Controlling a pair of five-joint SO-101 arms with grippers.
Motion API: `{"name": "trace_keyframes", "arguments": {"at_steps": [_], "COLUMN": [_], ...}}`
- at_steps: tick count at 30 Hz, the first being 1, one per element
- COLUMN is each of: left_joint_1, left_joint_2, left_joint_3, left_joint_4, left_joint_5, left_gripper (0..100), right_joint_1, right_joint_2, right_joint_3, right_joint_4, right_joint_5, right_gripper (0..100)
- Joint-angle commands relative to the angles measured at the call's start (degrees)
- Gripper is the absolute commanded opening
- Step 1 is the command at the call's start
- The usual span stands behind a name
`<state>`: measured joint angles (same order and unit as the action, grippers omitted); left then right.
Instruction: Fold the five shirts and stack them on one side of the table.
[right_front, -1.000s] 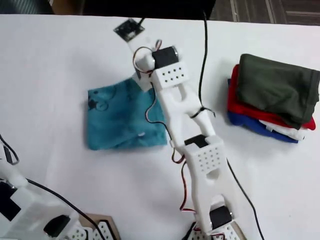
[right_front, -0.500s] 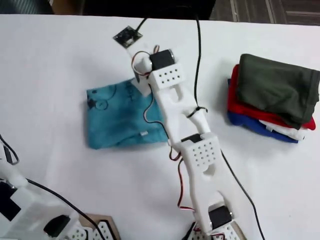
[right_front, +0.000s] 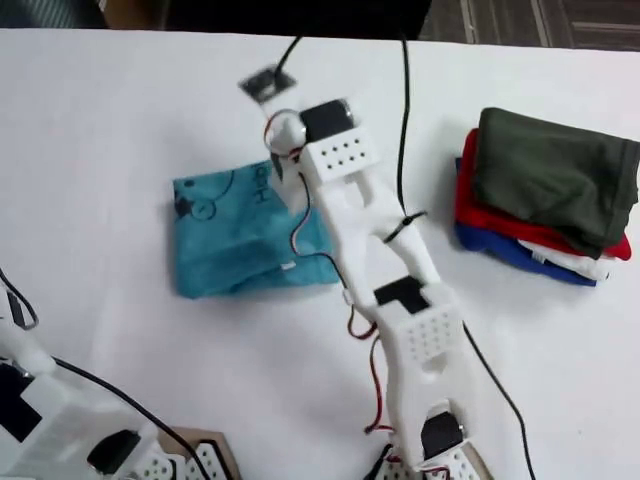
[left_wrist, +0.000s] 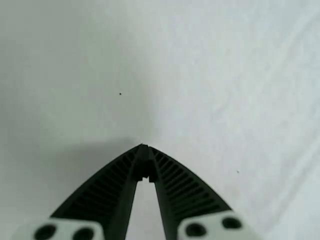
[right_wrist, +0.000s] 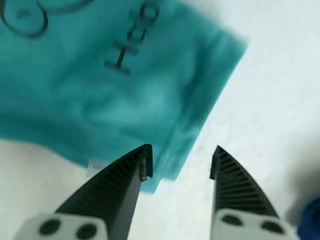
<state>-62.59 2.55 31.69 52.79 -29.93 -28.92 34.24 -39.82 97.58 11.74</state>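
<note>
right wrist view has the right pincer (right_wrist: 182, 149) open, straddling an edge of the folded teal shirt (right_wrist: 100, 85). the left pincer (left_wrist: 143, 148) is closed above the white table (left_wrist: 210, 65).

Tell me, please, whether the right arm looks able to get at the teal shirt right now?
Probably yes: the right gripper is open over the edge of the teal shirt, one finger above the cloth, one above the table, nothing in between.
</note>
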Motion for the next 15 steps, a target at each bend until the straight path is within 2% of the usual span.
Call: {"name": "trace_keyframes", "arguments": {"at_steps": [1, 5, 11, 15], "left_joint_1": [0.53, 0.62, 0.62, 0.62], "left_joint_2": [-2.99, -2.99, -2.90, -2.90], "left_joint_3": [-0.66, -0.66, -0.66, -0.66], "left_joint_4": [-0.79, -0.79, -0.79, -0.79], "left_joint_5": [0.26, 0.26, 0.26, 0.26], "left_gripper": [3, 3, 3, 3], "right_joint_1": [-0.57, -0.66, -0.57, -0.22], "right_joint_2": [-8.13, -10.59, -12.18, -12.62], "right_joint_3": [12.13, 22.15, 27.25, 26.99], "right_joint_4": [-3.47, -9.27, -11.56, -11.65], "right_joint_5": [-3.69, -4.13, -6.42, -6.51], "right_gripper": [18.3, 18.0, 17.3, 7.0]}}
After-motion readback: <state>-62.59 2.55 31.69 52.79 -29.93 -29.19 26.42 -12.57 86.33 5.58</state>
